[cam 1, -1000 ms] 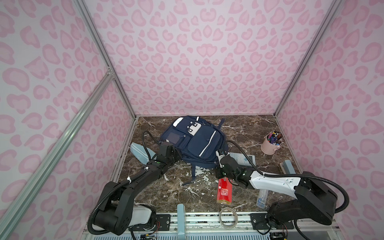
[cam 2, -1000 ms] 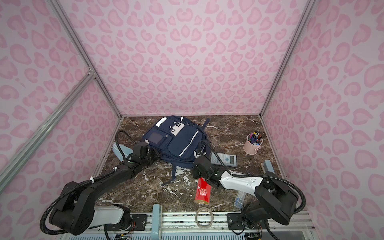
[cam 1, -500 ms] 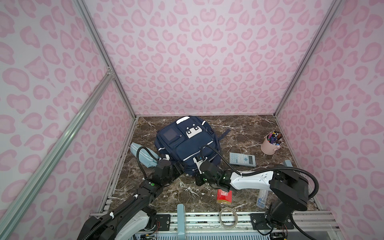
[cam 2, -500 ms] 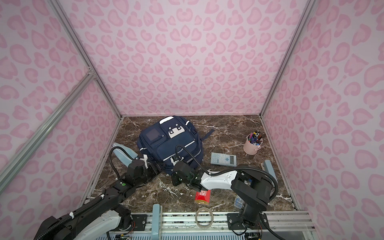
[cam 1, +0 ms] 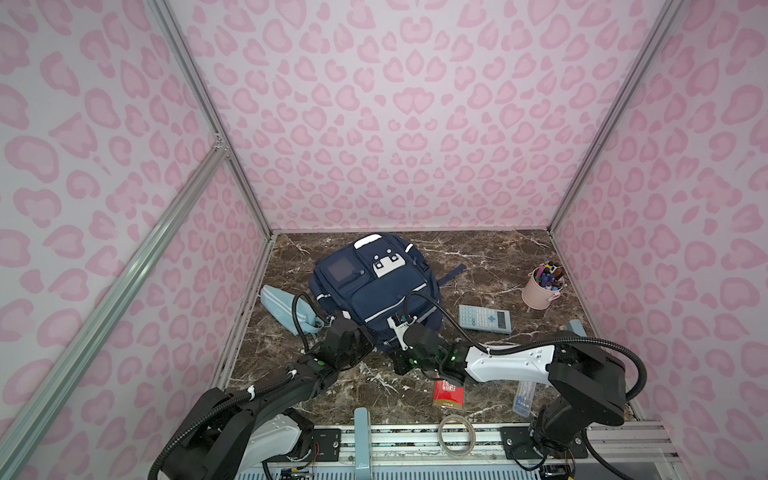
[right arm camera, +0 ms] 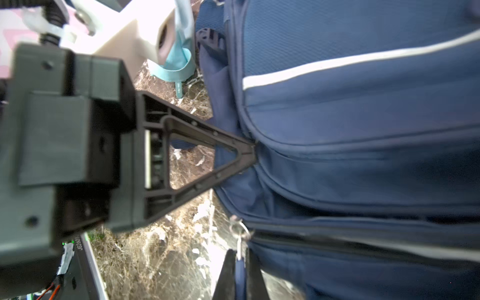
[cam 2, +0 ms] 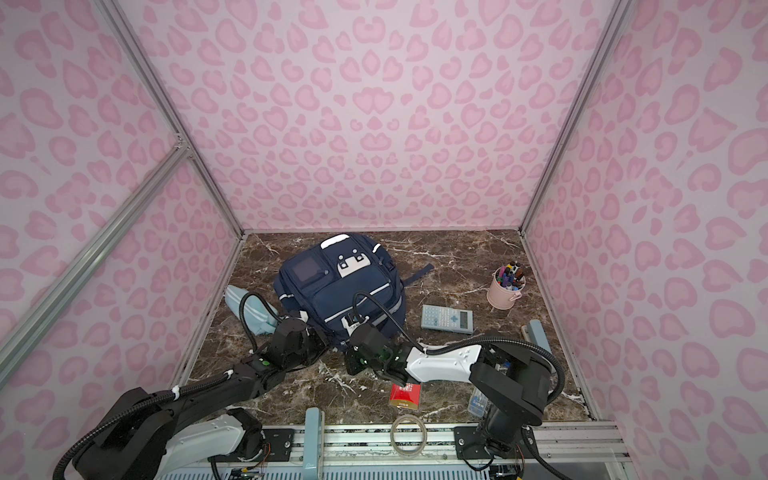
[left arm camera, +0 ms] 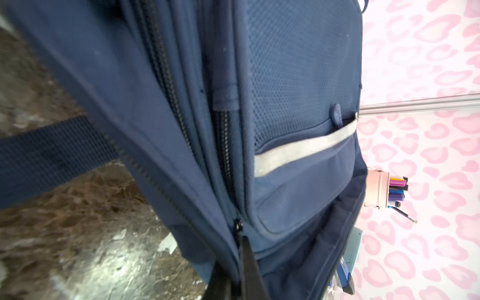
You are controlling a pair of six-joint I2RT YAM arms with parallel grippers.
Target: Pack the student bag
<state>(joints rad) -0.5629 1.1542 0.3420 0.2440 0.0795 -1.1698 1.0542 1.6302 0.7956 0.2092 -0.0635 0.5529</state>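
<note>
Student bag [cam 1: 374,286] (navy, white reflective stripes, front pockets up) lies on the marble worktop [cam 1: 478,257], left of centre. Left fingers [right arm camera: 207,131] pinch shut on its near edge; right fingers [right arm camera: 226,280] clamp a zip pull [right arm camera: 239,233]. One calculator [cam 1: 484,319], one pen cup [cam 1: 540,293], one pouch [cam 1: 282,307].

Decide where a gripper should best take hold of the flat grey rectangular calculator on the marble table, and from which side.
Pinch the grey rectangular calculator across its short width, midway along, coming straight down from above. It lies flat on the brown marble table, with bare tabletop along both long edges.
</note>
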